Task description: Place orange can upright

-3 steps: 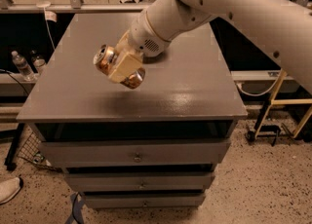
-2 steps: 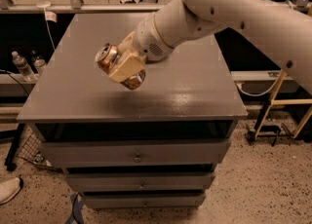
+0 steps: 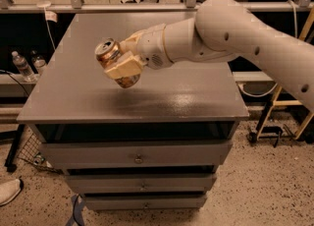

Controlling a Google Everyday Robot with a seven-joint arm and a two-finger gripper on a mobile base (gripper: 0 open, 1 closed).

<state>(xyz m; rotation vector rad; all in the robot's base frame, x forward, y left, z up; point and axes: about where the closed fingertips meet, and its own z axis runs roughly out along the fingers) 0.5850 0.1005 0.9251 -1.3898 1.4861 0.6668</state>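
Observation:
The orange can (image 3: 112, 56) is a shiny orange-gold drink can with a silver top. It is held in the air above the grey cabinet top (image 3: 88, 92), tilted, with its top pointing up and to the left. My gripper (image 3: 122, 63) is shut on the can, its tan fingers (image 3: 123, 66) wrapped around the can's body. The white arm reaches in from the right. The can's lower end is partly hidden by the fingers.
The grey cabinet has drawers (image 3: 138, 156) below its front edge. Water bottles (image 3: 22, 66) stand on a shelf at the left. A metal rail (image 3: 98, 8) runs behind the cabinet. A wooden frame (image 3: 279, 112) stands at the right.
The arm has swung so the wrist lies more level. The can stays gripped and has tipped a little more towards upright, at about the same spot above the top.

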